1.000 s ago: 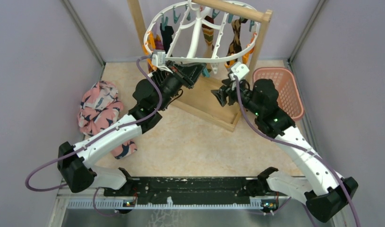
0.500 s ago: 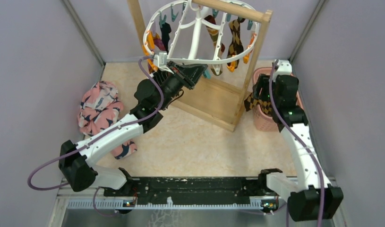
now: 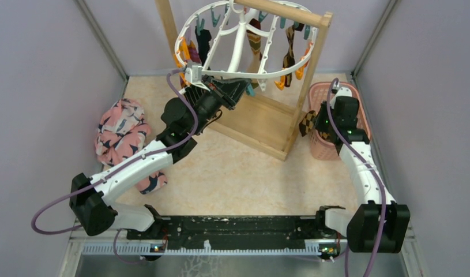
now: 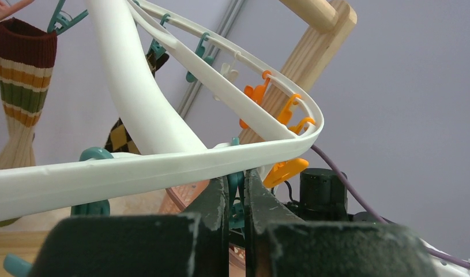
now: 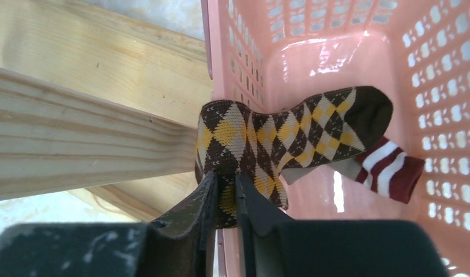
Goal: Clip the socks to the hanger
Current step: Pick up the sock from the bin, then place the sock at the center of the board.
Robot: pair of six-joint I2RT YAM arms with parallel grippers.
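Observation:
The white oval hanger (image 3: 261,74) hangs from the wooden rack, with a black sock (image 3: 203,41), a striped sock (image 3: 254,34) and an argyle sock (image 3: 289,49) clipped to it. Just below its near rim, my left gripper (image 3: 243,88) is shut on a teal clip (image 4: 236,183); the hanger rim (image 4: 163,164) crosses right above the fingertips. At the pink basket's left rim, my right gripper (image 5: 225,183) is shut on the cuff of a brown-and-yellow argyle sock (image 5: 290,130) that drapes over the rim. A maroon-and-white striped sock (image 5: 388,167) lies under it inside the basket.
The wooden rack's base board (image 3: 261,124) and right post (image 3: 308,75) stand between the two arms. The pink lattice basket (image 3: 359,98) sits at the right wall. A bundled pink bird-print cloth (image 3: 121,131) lies at the left. Orange clips (image 4: 284,109) hang at the hanger's left and right ends.
My right arm swung from under the hanger over to the basket and its jaws closed on the argyle sock. The left arm kept its grip on the clip.

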